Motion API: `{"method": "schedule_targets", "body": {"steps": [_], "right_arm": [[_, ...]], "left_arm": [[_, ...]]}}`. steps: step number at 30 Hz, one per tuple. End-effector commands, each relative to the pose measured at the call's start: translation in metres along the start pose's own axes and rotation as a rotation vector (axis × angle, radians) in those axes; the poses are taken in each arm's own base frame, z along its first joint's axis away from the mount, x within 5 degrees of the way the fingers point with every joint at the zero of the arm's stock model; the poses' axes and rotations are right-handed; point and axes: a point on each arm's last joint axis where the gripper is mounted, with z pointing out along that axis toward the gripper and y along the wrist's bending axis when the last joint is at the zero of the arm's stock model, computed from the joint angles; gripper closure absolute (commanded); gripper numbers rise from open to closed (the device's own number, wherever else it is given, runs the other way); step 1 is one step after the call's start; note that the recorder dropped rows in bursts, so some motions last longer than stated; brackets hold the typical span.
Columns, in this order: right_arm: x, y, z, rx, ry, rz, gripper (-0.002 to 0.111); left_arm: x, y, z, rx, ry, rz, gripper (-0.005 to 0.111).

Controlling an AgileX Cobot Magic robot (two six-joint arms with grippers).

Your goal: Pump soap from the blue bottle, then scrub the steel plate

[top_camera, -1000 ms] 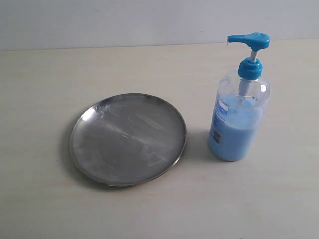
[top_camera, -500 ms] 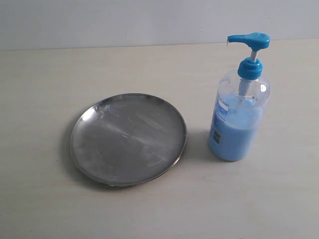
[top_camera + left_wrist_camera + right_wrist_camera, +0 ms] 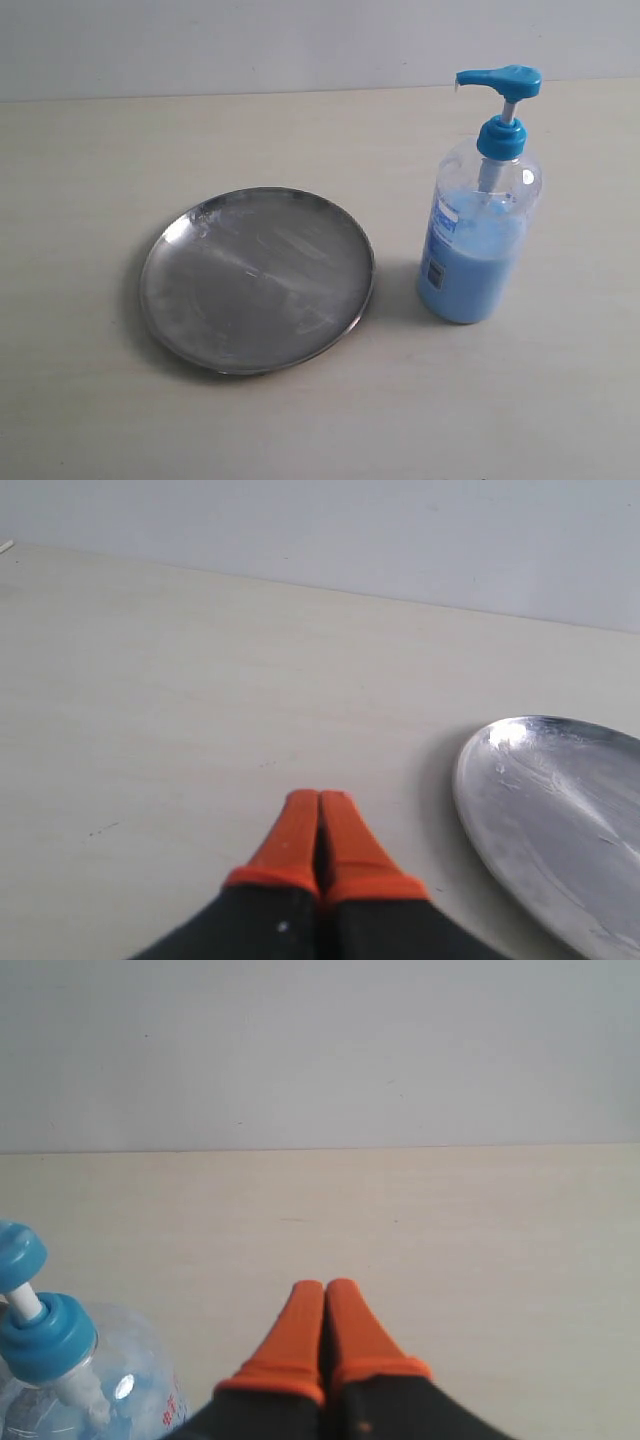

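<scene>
The steel plate (image 3: 257, 278) lies flat on the pale table, its surface streaked and scuffed. To its right the blue bottle (image 3: 480, 230) stands upright, its bright blue pump head (image 3: 500, 80) raised, with light blue soap (image 3: 470, 275) filling the lower half. No arm shows in the exterior view. In the left wrist view my left gripper (image 3: 318, 800) is shut and empty, orange tips pressed together over bare table, the steel plate's rim (image 3: 470, 800) close beside it. My right gripper (image 3: 325, 1288) is likewise shut on nothing, with the blue bottle's collar (image 3: 45, 1338) off to one side.
The pale table (image 3: 90, 160) runs back to a plain grey wall (image 3: 300, 40). No other objects appear in any view.
</scene>
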Motion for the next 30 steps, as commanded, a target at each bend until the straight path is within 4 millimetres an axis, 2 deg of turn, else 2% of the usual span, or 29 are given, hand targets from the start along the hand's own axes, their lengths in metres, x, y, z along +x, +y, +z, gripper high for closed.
{"method": "schedule_targets", "body": {"steps": [1,9,12,20,30], "right_arm": [[-0.005,0.0,-0.001,0.002,-0.025,-0.007,0.108],[-0.005,0.0,-0.001,0.001,-0.034,-0.003,0.108],[-0.004,0.002,-0.001,-0.018,-0.022,0.064,0.108],[0.012,0.002,0.011,-0.024,0.171,0.019,0.108],[0.022,0.006,0.008,-0.065,0.283,-0.027,0.108]], "left_arm": [[0.001,0.0,0.0,-0.002,-0.005,0.004,0.107],[0.001,0.0,0.0,-0.002,-0.005,0.004,0.107],[0.001,0.0,0.0,-0.002,-0.005,0.004,0.107],[0.001,0.0,0.0,-0.002,-0.005,0.004,0.107],[0.001,0.0,0.0,-0.002,-0.005,0.004,0.107]]}}
